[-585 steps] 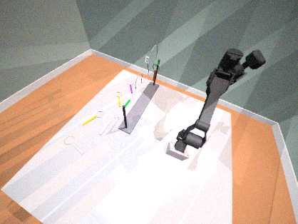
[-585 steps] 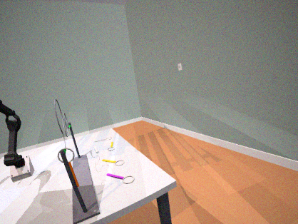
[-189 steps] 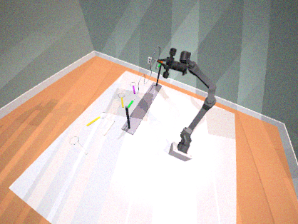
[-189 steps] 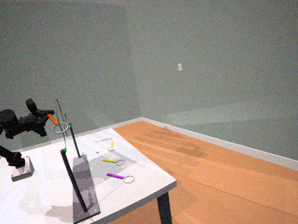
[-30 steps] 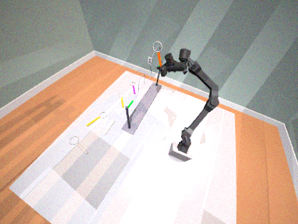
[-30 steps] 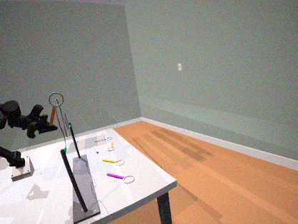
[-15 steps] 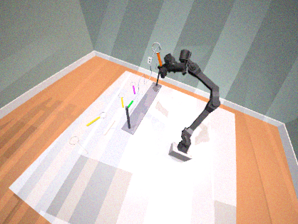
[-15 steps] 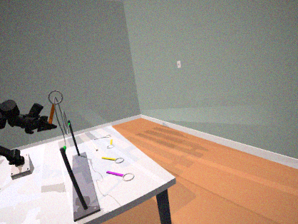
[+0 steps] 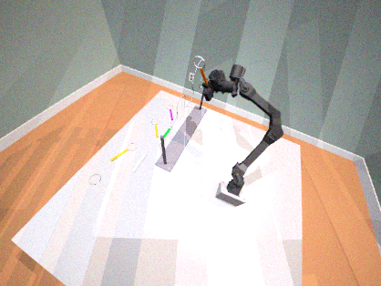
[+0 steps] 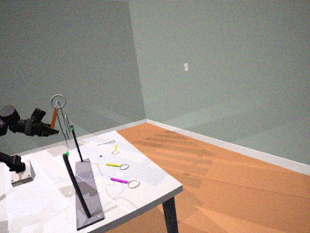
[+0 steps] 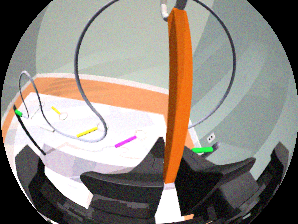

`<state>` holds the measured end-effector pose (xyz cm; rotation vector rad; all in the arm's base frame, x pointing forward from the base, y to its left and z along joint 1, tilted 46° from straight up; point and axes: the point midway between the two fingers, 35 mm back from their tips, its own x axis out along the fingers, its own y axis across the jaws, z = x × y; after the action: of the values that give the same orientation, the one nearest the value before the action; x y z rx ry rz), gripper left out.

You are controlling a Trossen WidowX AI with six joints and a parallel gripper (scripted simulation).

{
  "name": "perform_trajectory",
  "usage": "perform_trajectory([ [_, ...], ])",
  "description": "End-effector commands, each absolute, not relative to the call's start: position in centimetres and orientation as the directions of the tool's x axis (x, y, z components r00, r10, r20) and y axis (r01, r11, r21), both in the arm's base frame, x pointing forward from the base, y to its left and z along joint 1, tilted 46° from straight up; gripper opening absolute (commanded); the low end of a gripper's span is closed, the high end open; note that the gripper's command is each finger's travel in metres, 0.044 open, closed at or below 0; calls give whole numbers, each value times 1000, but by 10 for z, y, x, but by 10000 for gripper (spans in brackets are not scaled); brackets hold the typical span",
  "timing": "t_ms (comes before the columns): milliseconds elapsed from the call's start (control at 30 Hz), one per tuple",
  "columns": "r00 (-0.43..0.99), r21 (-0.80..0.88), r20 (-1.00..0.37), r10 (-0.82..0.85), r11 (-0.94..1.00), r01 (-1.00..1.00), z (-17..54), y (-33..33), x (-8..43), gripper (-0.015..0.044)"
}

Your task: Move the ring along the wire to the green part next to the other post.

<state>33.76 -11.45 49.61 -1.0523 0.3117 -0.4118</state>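
While your gripper point(image 9: 208, 93) point(image 10: 55, 131) point(image 11: 165, 140) pinches the orange handle point(image 9: 203, 76) point(image 10: 54, 119) point(image 11: 179, 95), the ring point(image 9: 194, 60) point(image 10: 51, 103) is above the fingertips. The handle stands nearly upright between them.

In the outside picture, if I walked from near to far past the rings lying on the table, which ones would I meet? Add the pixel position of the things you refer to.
Purple-handled ring point(image 9: 171, 114) point(image 10: 119, 181) point(image 11: 125, 141) → nearer yellow-handled ring point(image 9: 156, 130) point(image 10: 113, 165) point(image 11: 87, 132) → farther yellow-handled ring point(image 9: 119, 155) point(image 10: 116, 148) point(image 11: 56, 110) → thin grey ring point(image 9: 90, 179) point(image 10: 114, 142).
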Motion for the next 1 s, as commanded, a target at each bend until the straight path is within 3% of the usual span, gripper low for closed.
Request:
perform_trajectory([
  [0,878,-909,-22,-477,376,182,500,-116,335,-150],
  [967,873,-986,131,-470,27,163,514,-120,335,-150],
])
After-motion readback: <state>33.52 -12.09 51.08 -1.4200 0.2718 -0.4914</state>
